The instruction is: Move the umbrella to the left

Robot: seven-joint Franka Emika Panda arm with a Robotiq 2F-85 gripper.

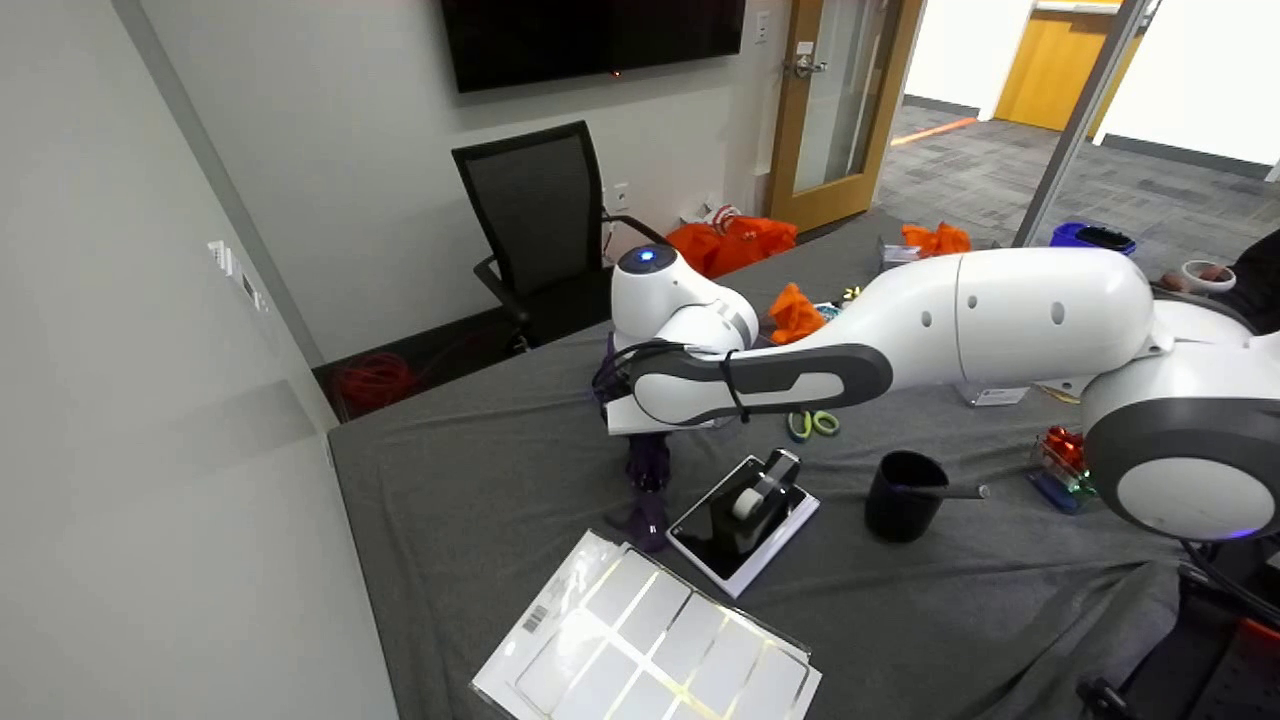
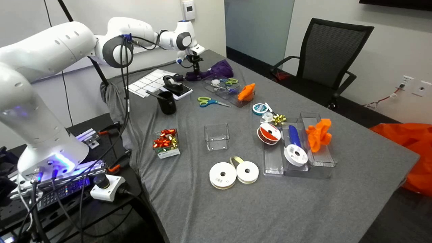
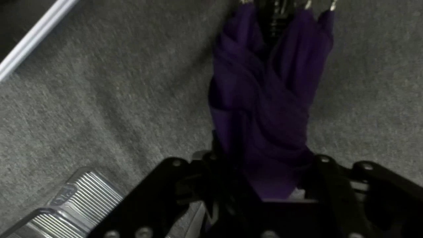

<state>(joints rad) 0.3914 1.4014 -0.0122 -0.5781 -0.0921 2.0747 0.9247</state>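
The purple folded umbrella (image 2: 221, 69) lies on the grey cloth at the far end of the table, its dark slim end beside the tape dispenser. In an exterior view the arm hides much of the umbrella (image 1: 650, 462). My gripper (image 2: 194, 71) points down at the umbrella's narrower part. In the wrist view the purple fabric (image 3: 264, 109) runs between both fingers of the gripper (image 3: 264, 155) and touches each side. The fingers are partly closed on it. The dark picture hides the contact lower down.
A tape dispenser (image 2: 173, 85) sits on a white-edged black box (image 1: 745, 525) beside the umbrella's slim end. Clear trays (image 2: 222, 84) with an orange bundle (image 2: 246, 92) stand close by. A white sheet (image 1: 650, 640), a black cup (image 1: 903, 497) and scissors (image 2: 211, 102) lie around.
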